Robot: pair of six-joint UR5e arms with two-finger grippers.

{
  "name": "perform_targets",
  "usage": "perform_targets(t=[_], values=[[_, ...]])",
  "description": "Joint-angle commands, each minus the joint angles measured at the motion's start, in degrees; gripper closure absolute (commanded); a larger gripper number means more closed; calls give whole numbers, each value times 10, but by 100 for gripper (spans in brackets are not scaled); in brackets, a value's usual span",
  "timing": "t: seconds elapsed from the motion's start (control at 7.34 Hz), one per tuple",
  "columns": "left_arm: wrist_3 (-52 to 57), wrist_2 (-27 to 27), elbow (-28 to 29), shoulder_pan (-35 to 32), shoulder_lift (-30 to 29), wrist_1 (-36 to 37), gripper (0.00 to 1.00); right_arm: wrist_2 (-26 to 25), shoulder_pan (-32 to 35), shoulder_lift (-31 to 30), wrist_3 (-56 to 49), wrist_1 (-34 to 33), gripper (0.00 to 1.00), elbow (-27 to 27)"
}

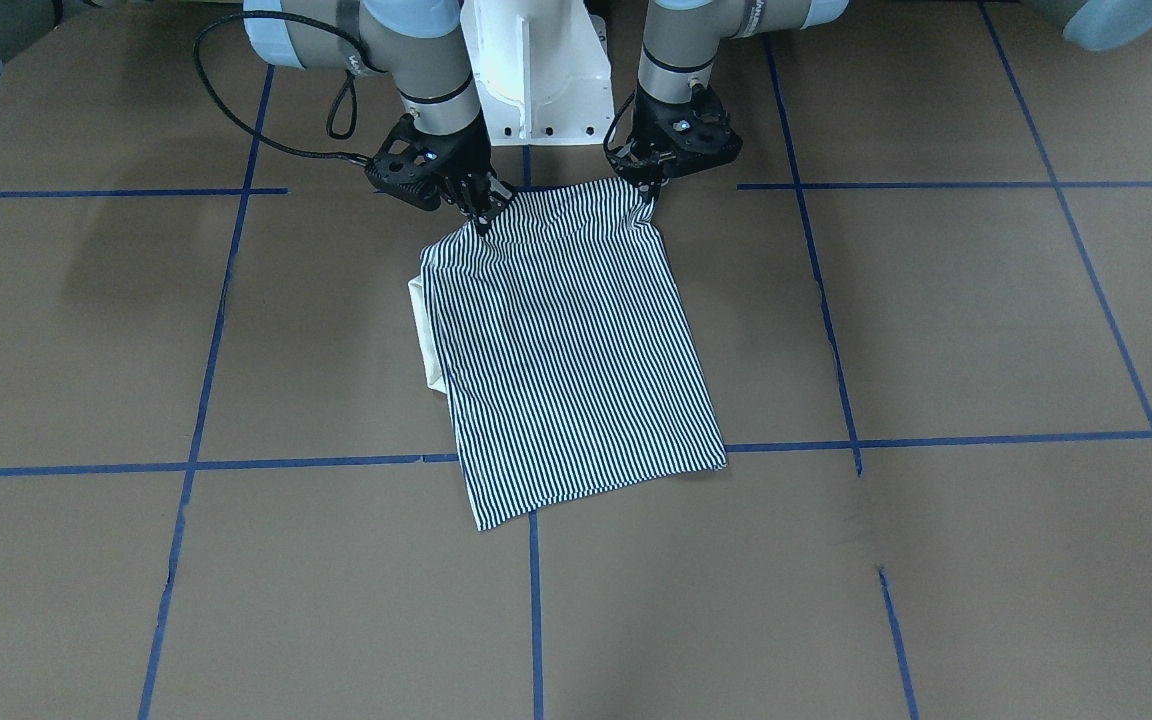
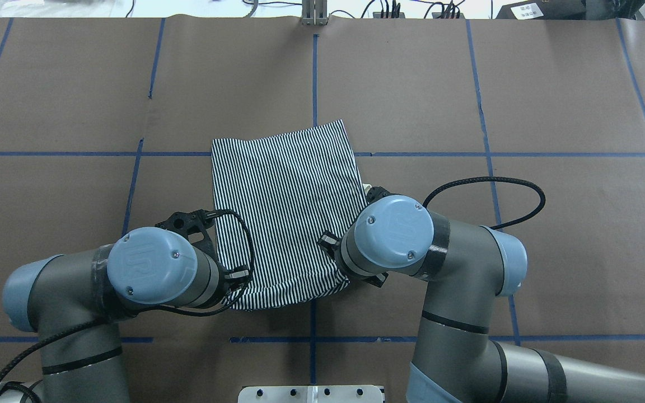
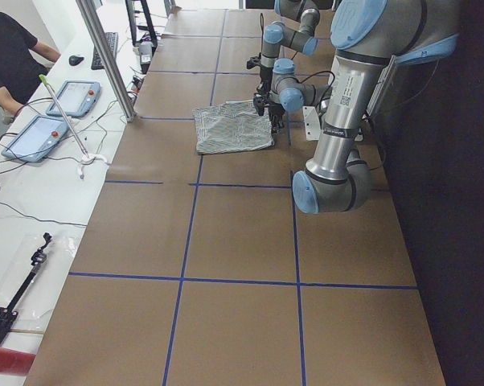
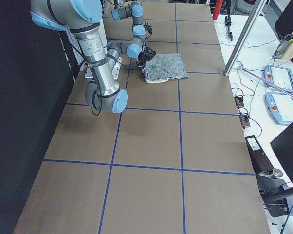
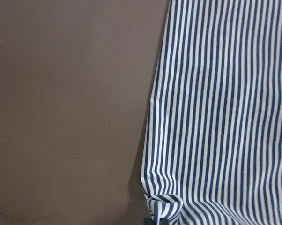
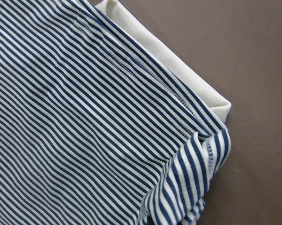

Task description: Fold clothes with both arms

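Pinching shirt (image 1: 566, 350) (left gripper (image 1: 654, 192), right gripper (image 1: 481, 215))

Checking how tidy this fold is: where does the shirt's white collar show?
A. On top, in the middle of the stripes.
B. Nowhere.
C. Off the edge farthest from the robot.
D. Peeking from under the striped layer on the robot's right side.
D: the white collar sticks out from under the polo shirt on the side edge nearer the right tool.

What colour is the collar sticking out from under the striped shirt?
Plain off-white; the collar of the polo shirt shows best in the right wrist-mounted view.
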Motion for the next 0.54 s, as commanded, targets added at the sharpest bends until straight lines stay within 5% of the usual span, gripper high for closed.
perform_targets(t=[0.0,0.14,0.41], values=[[1,0,6,-29,-3,-11,100,-1,30,8,0,37,100,-31],[8,0,35,-77,-18,-20,100,0,53,25,-2,83,100,-77],[70,-1,173,-170,-56,-134,100,1,123,136,-39,182,100,-271]])
